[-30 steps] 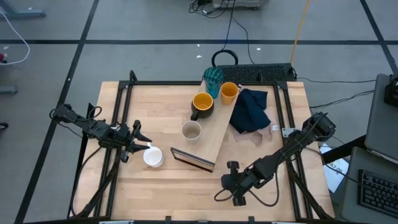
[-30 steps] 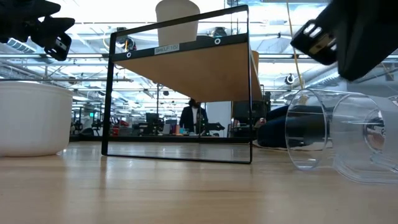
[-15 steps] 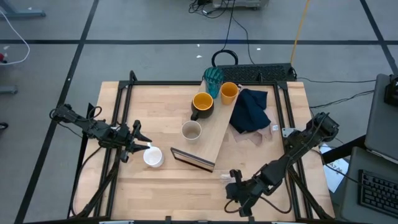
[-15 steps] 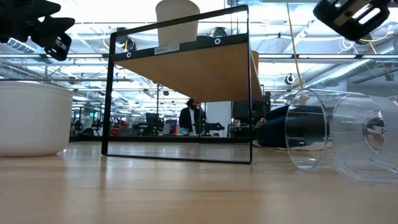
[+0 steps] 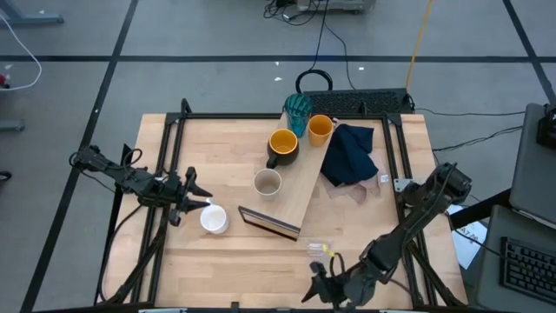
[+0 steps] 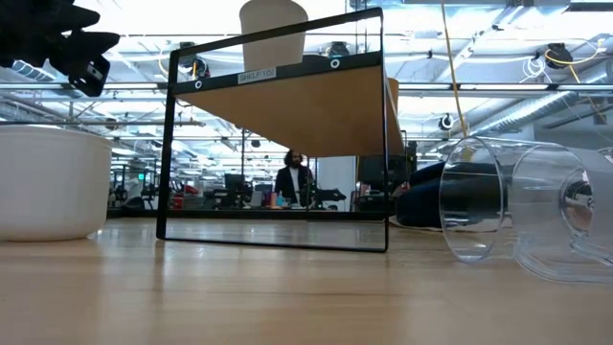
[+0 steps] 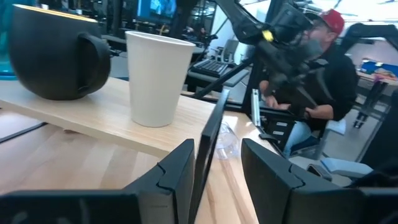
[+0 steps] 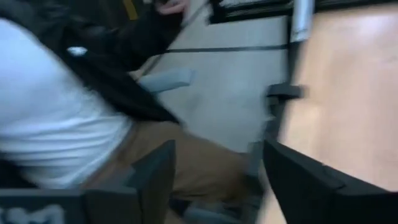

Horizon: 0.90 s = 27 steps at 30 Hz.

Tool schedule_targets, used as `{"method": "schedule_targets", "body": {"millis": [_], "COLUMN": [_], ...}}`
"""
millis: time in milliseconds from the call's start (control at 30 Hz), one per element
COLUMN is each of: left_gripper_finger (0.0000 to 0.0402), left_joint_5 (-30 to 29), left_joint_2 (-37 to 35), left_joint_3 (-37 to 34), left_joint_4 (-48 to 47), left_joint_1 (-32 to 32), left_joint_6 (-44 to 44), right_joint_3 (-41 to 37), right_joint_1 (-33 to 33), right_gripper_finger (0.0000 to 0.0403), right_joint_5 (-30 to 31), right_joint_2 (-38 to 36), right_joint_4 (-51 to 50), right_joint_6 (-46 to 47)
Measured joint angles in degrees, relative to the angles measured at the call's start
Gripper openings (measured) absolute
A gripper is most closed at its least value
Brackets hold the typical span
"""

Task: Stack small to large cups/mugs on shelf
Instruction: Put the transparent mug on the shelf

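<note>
While clear glass (image 5: 320, 248) lies tipped near tabletop's front edge, off shelf (image 5: 294, 187), right end effector (image 5: 323, 289) hangs empty, fingers parted, at front edge. Regrasp glass squarely, upright it. Left end effector (image 5: 196, 198), half-open, empty, beside white mug (image 5: 214, 219).

Open table in front of the raised shelf (image 5: 295, 187)

Bare wood lies between the white mug (image 5: 214, 219) and the clear glass (image 5: 320, 248) (on its side); beige cup (image 5: 267, 183) and dark mug (image 5: 282, 146) crowd the shelf.
</note>
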Motion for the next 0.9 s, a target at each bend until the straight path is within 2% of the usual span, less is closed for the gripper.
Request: {"method": "schedule_targets", "body": {"millis": [100, 200, 333, 500, 600, 900], "left_gripper_finger": [0.0134, 0.0134, 0.0134, 0.0134, 0.0134, 0.0134], "left_joint_5": [-0.6, -0.6, -0.6, -0.6, -0.6, -0.6], "left_joint_2": [0.0, 0.0, 0.0, 0.0, 0.0, 0.0], "left_joint_3": [0.0, 0.0, 0.0, 0.0, 0.0, 0.0], "left_joint_4": [-0.1, 0.0, 0.0, -0.1, -0.1, -0.2], "left_joint_1": [0.0, 0.0, 0.0, 0.0, 0.0, 0.0], "left_joint_6": [0.0, -0.1, -0.2, -0.4, -0.4, -0.4], "right_joint_3": [0.0, 0.0, -0.1, -0.1, -0.1, -0.1], "right_joint_1": [-0.4, -1.2, -0.9, -0.1, -0.4, -0.8], "right_gripper_finger": [0.0256, 0.0266, 0.026, 0.0234, 0.0215, 0.0171], "right_joint_5": [-6.1, -6.8, -4.1, 2.2, 5.8, 5.6], "right_joint_2": [2.9, 4.6, 4.4, 4.2, 4.2, 4.2], "right_joint_4": [5.0, 4.3, -6.3, -17.6, -19.8, -25.3], "right_joint_6": [0.0, 0.9, 0.2, 5.2, 6.7, 8.2]}}
